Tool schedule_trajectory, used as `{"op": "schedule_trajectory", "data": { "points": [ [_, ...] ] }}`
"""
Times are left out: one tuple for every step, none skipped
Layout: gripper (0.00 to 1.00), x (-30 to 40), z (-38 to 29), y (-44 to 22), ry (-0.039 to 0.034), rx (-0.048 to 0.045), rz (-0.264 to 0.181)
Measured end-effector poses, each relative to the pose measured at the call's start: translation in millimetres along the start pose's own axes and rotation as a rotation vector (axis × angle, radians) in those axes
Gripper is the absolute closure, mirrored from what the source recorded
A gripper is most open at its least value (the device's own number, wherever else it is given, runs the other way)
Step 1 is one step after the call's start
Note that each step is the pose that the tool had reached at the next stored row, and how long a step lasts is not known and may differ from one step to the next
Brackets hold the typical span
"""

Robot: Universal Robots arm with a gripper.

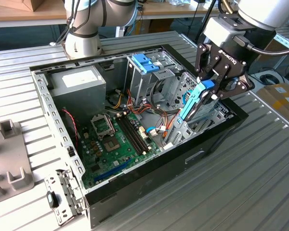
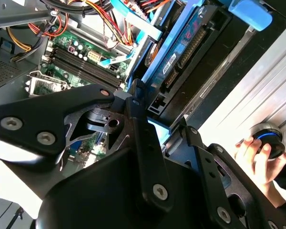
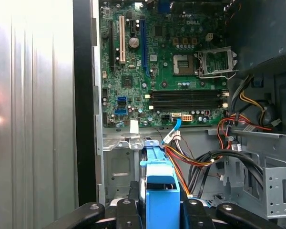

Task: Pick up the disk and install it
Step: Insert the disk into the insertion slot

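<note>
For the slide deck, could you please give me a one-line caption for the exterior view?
End effector gripping the light-blue-railed disk, tilted at the drive bay of the open computer case.

I see even daylight in the exterior view, table (image 1: pixel 260 159) slats bright, case (image 1: pixel 135 187) interior shadowed, second wrist view blown out white on the table, gripper (image 2: pixel 133 157) links dark and soft up close, first wrist view sharp on the motherboard (image 3: pixel 162 71)
</note>
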State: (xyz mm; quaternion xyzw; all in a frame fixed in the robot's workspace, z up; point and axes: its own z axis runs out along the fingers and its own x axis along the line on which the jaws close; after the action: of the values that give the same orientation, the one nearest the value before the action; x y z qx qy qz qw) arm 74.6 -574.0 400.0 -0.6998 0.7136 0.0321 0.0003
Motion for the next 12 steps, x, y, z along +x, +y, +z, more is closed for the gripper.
{"op": "schedule_trajectory", "data": {
  "points": [
    [0.63,0.0,0.7,0.0,0.0,0.0,0.0],
    [0.63,0.1,1.9,-0.1,0.0,0.0,0.0],
    [0.63,0.1,2.6,-0.1,-0.0001,0.0,0.0],
    [0.63,0.1,2.9,-0.1,0.0,0.0,0.0],
    [0.63,0.1,3.3,-0.2,0.0001,0.0,0.0],
    [0.63,0.2,3.7,-0.2,0.0001,0.0,0.0],
    [0.63,0.2,4.2,-0.2,0.0001,0.0,0.0],
    [0.63,0.2,4.5,-0.2,0.0002,0.0,0.0],
    [0.63,0.2,4.9,-0.2,0.0002,0.0,0.0],
    [0.63,0.3,5.4,-0.3,0.0002,0.0,0.0],
    [0.63,0.3,5.8,-0.3,0.0001,0.0,0.0],
    [0.63,0.3,6.4,-0.3,0.0001,0.0,0.0]
  ]
}}
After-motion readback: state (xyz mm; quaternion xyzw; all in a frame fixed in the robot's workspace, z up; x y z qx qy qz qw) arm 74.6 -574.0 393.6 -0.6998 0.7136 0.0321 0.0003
